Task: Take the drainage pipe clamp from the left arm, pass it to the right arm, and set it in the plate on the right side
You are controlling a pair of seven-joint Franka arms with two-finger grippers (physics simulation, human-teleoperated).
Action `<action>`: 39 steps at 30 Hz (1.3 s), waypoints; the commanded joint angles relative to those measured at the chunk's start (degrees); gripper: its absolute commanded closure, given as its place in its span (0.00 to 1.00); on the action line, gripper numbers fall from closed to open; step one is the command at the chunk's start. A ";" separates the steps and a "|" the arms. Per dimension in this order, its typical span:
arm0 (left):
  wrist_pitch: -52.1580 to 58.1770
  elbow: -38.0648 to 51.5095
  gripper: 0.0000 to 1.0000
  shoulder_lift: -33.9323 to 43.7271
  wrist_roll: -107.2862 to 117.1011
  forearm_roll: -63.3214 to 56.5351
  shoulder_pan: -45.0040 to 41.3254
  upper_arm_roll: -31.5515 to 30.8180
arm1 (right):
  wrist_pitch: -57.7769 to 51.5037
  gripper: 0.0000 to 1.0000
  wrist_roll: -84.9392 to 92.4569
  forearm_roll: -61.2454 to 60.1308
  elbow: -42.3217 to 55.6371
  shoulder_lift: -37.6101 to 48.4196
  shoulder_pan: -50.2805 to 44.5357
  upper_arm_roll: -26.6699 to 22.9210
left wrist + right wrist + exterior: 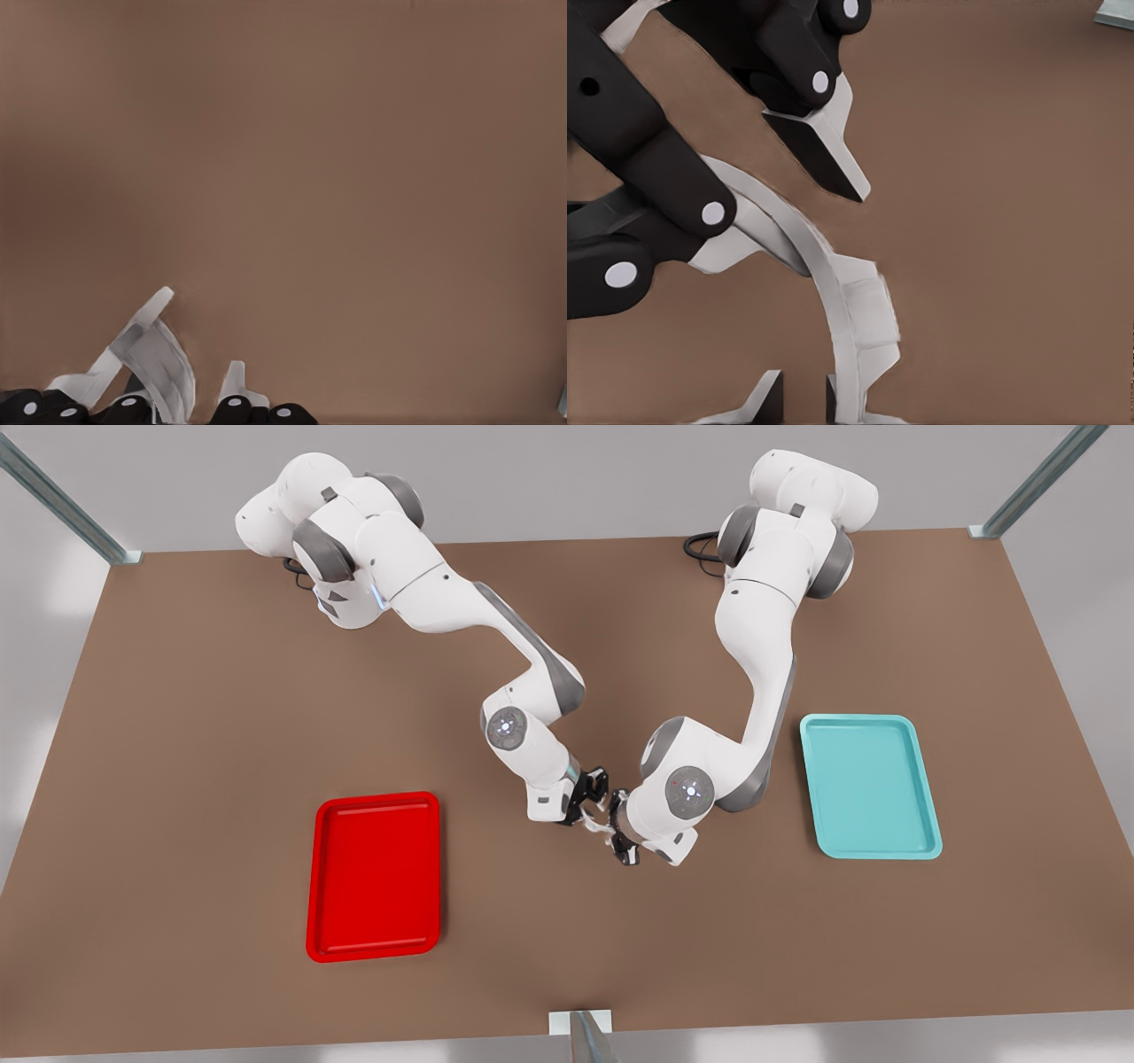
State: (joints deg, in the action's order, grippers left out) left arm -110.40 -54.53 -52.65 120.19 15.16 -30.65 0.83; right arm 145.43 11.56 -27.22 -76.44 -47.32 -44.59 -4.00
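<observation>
The white C-shaped drainage pipe clamp [601, 825] hangs above the table's middle, between the two gripper heads. My right gripper, on the arm at the front view's left, is shut on it. The right wrist view shows my left gripper's black fingers [700, 208] spread apart at the clamp's upper arc. In the left wrist view the clamp [164, 367] sits in my right gripper. My left gripper faces it from the front view's right. It stands open, and my left gripper has its tips beside the clamp's upper arc. The red plate [372, 877] lies at the front view's left.
A teal tray [870, 784] lies at the front view's right, beyond the left arm's elbow. The brown table [567, 974] stretches wide around both trays. Metal frame posts stand at the table's corners and front edge [585, 1036].
</observation>
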 commanded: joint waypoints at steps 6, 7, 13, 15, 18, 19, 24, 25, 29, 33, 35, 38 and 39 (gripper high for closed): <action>0.19 0.04 0.00 0.18 0.48 0.13 0.07 0.04 | 0.47 0.79 -3.04 1.99 0.15 0.03 0.03 -0.04; 0.19 0.04 0.00 0.18 0.48 0.13 0.07 -0.04 | 0.47 0.79 -3.04 1.99 0.15 0.03 0.03 -0.04; 2.65 0.04 0.00 0.45 0.57 0.22 0.07 -0.66 | 0.47 0.79 -2.86 2.25 0.23 -0.32 0.03 -0.04; 3.97 0.12 0.00 0.71 0.57 0.31 0.07 -0.66 | 0.47 0.79 -2.86 2.25 0.50 -0.85 0.12 -0.04; 7.31 0.91 0.00 1.32 0.39 0.31 0.77 -0.48 | 1.08 0.79 -2.86 2.17 0.50 -1.55 0.47 -0.04; 9.06 2.14 0.00 1.68 0.31 0.31 1.03 -0.40 | 1.08 0.79 -2.78 2.43 0.15 -1.46 1.26 -0.13; 31.81 3.99 0.00 11.43 -65.28 -3.64 18.69 0.22 | -0.41 0.79 -1.81 2.52 -8.37 2.58 2.14 -6.89; 35.07 3.90 0.00 13.10 -83.14 -7.14 20.46 0.31 | -0.50 0.79 0.04 2.43 -9.87 3.46 2.14 -8.83; 39.74 3.55 0.00 16.17 -114.39 -15.42 24.06 0.13 | -0.76 0.79 4.43 2.43 -11.98 5.74 6.09 -12.79; 22.42 -25.72 0.00 36.13 -122.48 -17.97 25.55 -3.91 | -3.22 0.79 14.98 2.43 -11.98 6.01 14.53 -12.79; 21.90 -25.72 0.00 35.52 -122.22 -17.62 25.20 -4.70 | -5.42 0.79 19.62 2.43 -12.07 5.39 18.48 -12.70; 28.05 -17.98 0.00 33.76 -122.39 -16.12 25.99 -6.81 | -7.18 0.79 24.38 2.17 -12.77 4.87 22.00 -12.61; 28.14 -17.54 0.00 33.49 -122.48 -16.82 25.91 -6.90 | -7.18 0.79 24.56 2.17 -13.74 4.78 21.83 -12.61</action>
State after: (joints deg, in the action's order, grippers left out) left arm -84.64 -73.03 -18.97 50.31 -1.32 -4.93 -5.85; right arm 140.74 19.31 -25.02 -89.92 -42.49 -23.01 -16.62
